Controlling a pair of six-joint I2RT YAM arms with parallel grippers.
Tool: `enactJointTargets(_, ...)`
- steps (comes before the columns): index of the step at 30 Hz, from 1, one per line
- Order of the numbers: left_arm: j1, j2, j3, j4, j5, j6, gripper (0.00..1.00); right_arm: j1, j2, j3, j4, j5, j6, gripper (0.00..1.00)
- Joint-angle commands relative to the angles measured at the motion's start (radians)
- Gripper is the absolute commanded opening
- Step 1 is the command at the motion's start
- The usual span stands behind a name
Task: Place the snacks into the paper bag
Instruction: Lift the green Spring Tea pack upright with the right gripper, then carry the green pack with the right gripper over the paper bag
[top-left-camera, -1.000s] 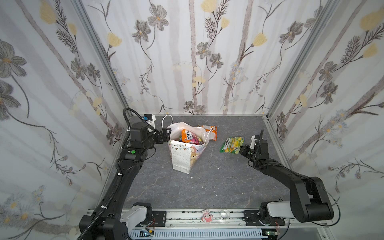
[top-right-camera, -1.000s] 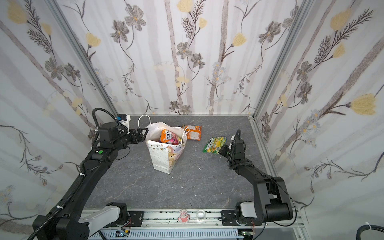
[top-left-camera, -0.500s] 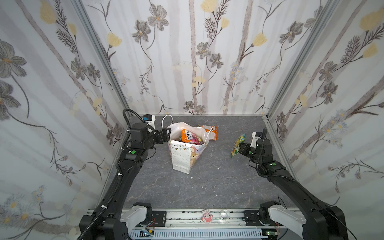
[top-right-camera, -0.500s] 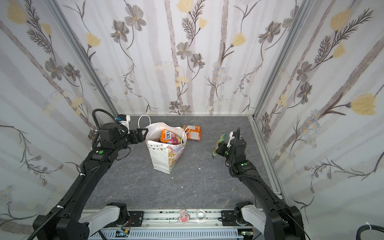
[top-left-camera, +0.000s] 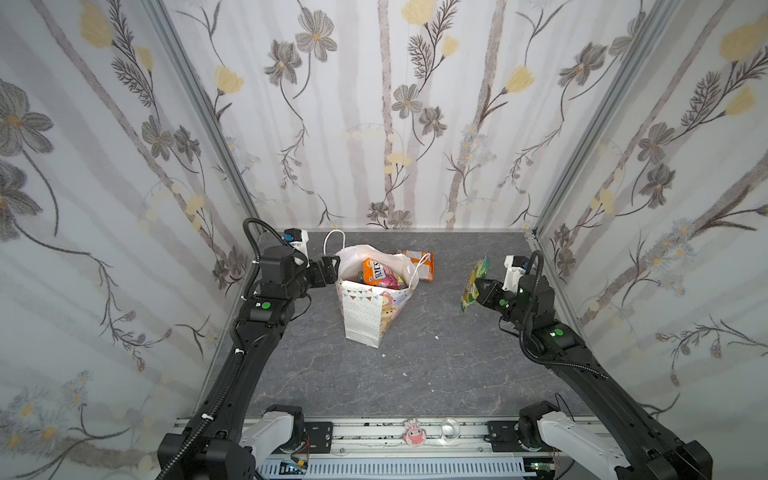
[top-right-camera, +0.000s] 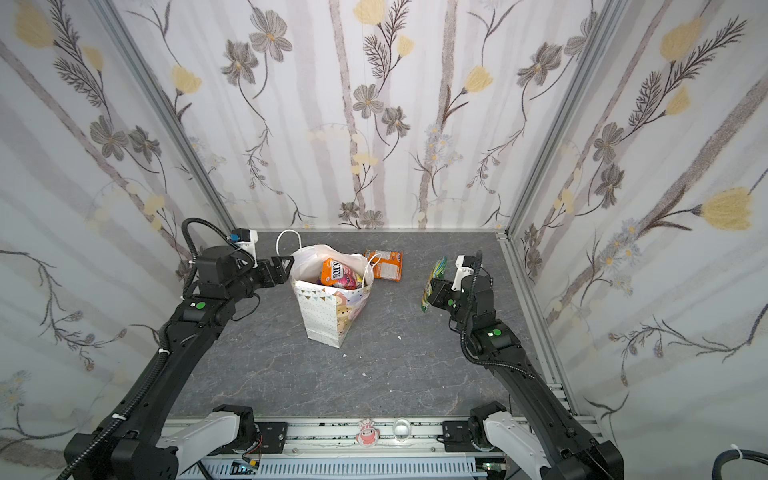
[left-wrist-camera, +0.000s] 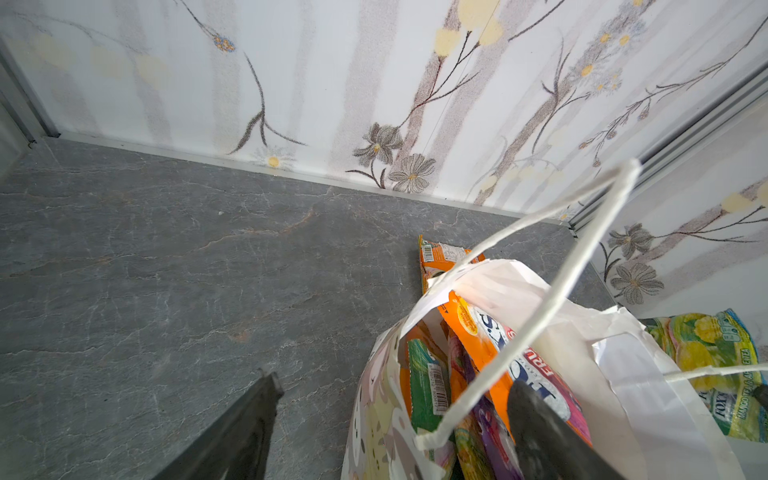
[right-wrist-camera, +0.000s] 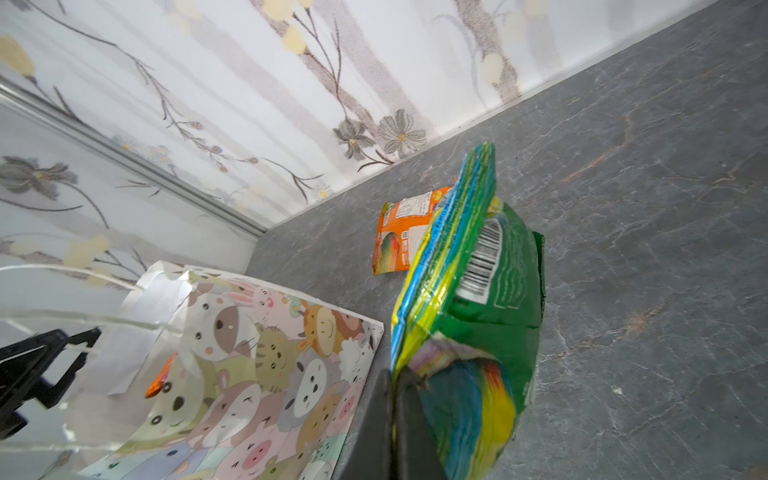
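The white paper bag (top-left-camera: 365, 316) (top-right-camera: 324, 316) stands upright at mid-floor, mouth open. Several snacks stick up inside it, an orange FOX'S packet (top-left-camera: 376, 272) (left-wrist-camera: 490, 340) on top. My left gripper (top-left-camera: 332, 266) (left-wrist-camera: 395, 380) is open and is just outside the bag's left rim. Another orange packet (top-left-camera: 424, 266) (right-wrist-camera: 399, 241) lies flat on the floor behind the bag. My right gripper (top-left-camera: 478, 286) (right-wrist-camera: 395, 378) is shut on a green and yellow packet (top-left-camera: 473, 282) (right-wrist-camera: 478, 291), which hangs on edge above the floor to the right of the bag.
Flowered walls close the grey floor (top-left-camera: 415, 365) on three sides. On the front rail sit a small pink figure (top-left-camera: 414, 432) and a clear round piece (top-left-camera: 451, 428). A few white crumbs dot the floor near the bag.
My right gripper has lifted the green and yellow packet off the floor and turned it onto its edge. The left arm and the bag have barely moved.
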Motion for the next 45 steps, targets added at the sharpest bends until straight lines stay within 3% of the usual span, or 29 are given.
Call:
enactJointTargets(1,0.001,0.002,0.005,0.025,-0.006,0.004,0.86,0.028,-0.002,0.063,0.022,-0.04,-0.026,0.0)
enactJointTargets(12,0.003,0.01,0.006,0.016,-0.024,0.009,0.88,0.104,-0.048,0.184,-0.056,-0.024,-0.08,0.0)
enactJointTargets(18,0.004,0.016,0.011,0.012,-0.025,0.012,0.88,0.152,-0.013,0.361,-0.15,-0.02,-0.155,0.0)
enactJointTargets(25,0.008,0.001,0.007,0.018,-0.038,0.011,0.88,0.203,0.072,0.582,-0.277,0.04,-0.242,0.0)
enactJointTargets(37,0.012,-0.004,0.001,0.029,-0.02,0.003,0.88,0.309,0.289,0.966,-0.425,0.036,-0.333,0.0)
enactJointTargets(45,0.013,-0.004,-0.001,0.041,-0.002,0.001,0.88,0.428,0.407,1.131,-0.457,0.153,-0.363,0.0)
